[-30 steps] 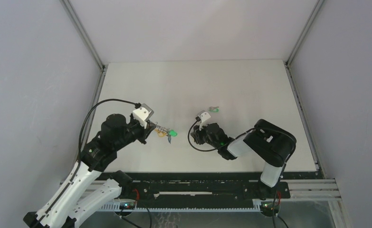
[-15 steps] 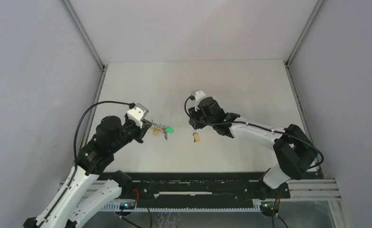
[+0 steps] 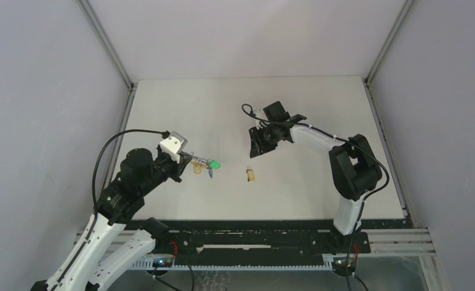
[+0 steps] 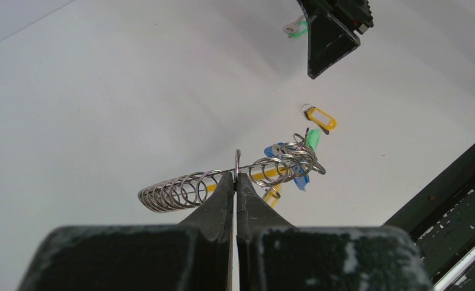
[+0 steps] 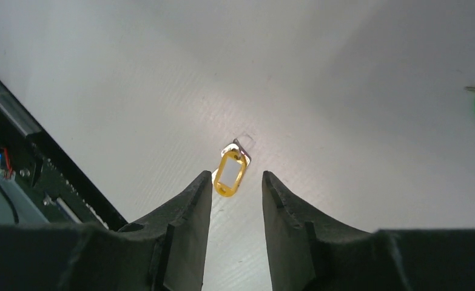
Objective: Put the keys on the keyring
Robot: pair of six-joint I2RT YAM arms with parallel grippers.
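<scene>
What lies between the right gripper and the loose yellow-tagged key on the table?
Nothing: only bare table separates the open right gripper from the yellow-tagged key, as the top external view shows.

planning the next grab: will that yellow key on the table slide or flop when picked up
Likely light: the yellow key is small and thin. Lying flat on the smooth table, it may skid when pinched. Its metal end probably dangles loosely.
</scene>
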